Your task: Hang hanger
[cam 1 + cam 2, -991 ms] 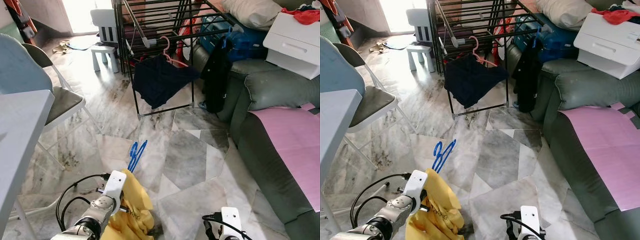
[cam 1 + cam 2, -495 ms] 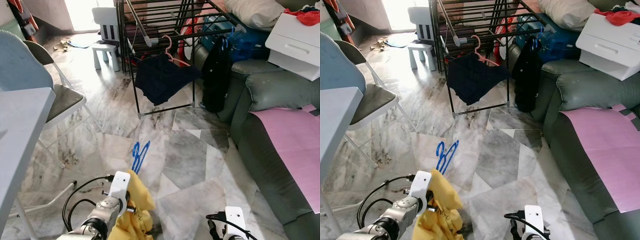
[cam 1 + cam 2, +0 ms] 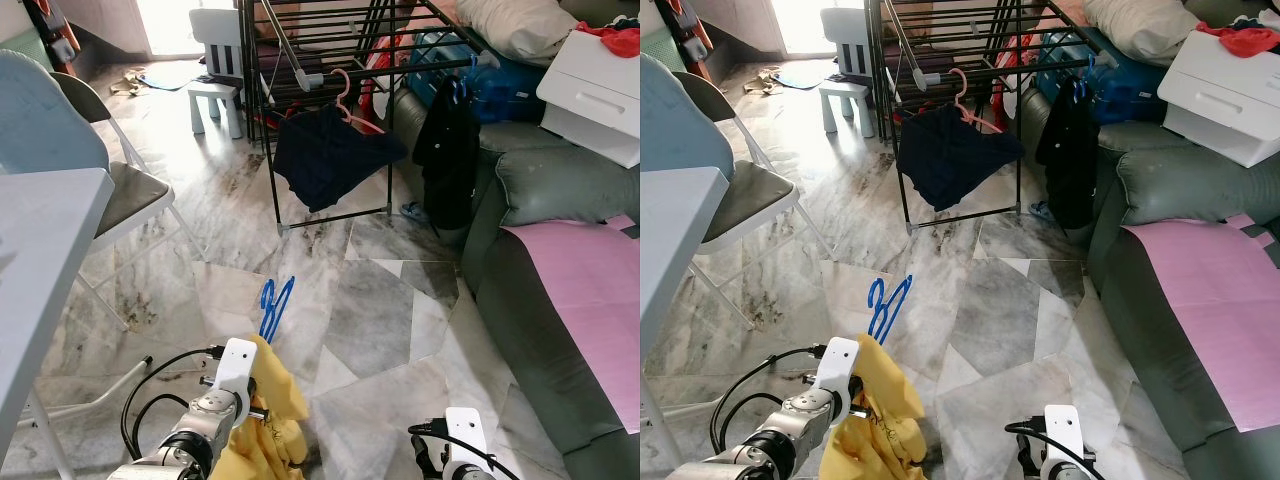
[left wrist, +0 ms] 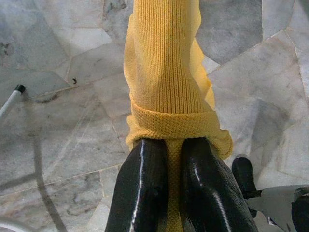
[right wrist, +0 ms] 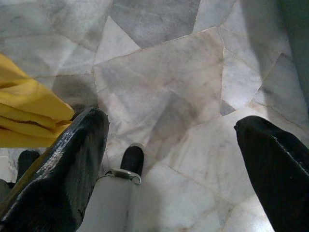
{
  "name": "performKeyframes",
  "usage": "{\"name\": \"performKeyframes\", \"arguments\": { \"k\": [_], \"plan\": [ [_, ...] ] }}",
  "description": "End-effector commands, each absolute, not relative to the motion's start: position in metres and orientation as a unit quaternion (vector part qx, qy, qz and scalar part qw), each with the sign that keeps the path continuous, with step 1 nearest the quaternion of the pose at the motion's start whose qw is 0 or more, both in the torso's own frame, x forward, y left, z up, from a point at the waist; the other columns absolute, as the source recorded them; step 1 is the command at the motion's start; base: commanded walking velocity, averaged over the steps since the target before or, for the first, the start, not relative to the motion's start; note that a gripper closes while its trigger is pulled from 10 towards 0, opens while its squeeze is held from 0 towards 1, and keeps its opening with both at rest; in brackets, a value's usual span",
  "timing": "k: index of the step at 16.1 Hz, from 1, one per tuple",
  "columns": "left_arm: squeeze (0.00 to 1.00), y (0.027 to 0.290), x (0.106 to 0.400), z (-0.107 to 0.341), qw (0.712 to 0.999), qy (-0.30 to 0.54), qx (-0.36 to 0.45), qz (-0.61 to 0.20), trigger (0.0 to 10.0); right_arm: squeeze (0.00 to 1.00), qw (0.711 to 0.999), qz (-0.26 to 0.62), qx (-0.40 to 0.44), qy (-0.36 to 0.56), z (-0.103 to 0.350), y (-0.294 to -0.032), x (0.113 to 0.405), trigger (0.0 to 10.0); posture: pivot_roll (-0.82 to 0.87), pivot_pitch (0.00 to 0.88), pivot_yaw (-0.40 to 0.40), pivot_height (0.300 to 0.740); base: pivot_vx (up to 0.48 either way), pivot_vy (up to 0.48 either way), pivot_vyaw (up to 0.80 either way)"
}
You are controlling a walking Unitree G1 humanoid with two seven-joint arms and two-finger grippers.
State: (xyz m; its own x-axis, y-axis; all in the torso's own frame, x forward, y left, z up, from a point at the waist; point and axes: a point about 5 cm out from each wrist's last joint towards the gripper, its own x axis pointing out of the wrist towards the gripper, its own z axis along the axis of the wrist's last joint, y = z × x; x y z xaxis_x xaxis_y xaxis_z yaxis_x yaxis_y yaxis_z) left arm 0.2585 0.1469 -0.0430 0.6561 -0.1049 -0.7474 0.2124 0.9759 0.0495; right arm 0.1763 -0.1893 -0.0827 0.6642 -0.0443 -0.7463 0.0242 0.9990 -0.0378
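L gripper (image 4: pixel 166 193) clenched on yellow garment (image 4: pixel 169 72) w/ blue hanger (image 3: pixel 274 304), lower left of frame; R gripper (image 5: pixel 169 159) spread wide, nothing held, bottom center; drying rack (image 3: pixel 300 70) up top

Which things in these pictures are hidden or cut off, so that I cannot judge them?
- Blue hanger: its lower part is hidden by the yellow garment in the eye views.
- Left tool: shut on the yellow garment in its wrist view; the cloth hides whatever lies inside.
- Right tool: open; the eye views' bottom edge cuts off its arm.
- Drying rack: its top is cut off.
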Motion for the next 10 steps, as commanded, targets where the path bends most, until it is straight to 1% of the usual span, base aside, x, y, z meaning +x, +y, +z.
{"name": "performKeyframes", "arguments": {
  "k": [1,9,10],
  "plan": [
    [0.0,0.1495,0.2626,-0.0397,0.911,0.397,0.071,-0.084,10.0,0.0,0.908,-0.019,-0.014,0.418,-0.0844,-0.1906,0.1732,10.0,-0.03,0.0,-0.033,0.74,0.0,-0.296,0.0],
    [0.0,0.1472,0.263,-0.0394,0.909,0.396,0.084,-0.098,10.0,0.0,0.906,-0.02,-0.013,0.423,-0.0874,-0.1885,0.1667,10.0,-0.05,0.0,-0.014,0.74,0.0,-0.298,0.0],
    [0.0,0.1471,0.2628,-0.0396,0.909,0.396,0.085,-0.098,10.0,0.0,0.906,-0.021,-0.013,0.423,-0.0874,-0.1886,0.1665,10.0,-0.05,0.0,-0.013,0.74,0.0,0.0,0.0]
  ]
}}
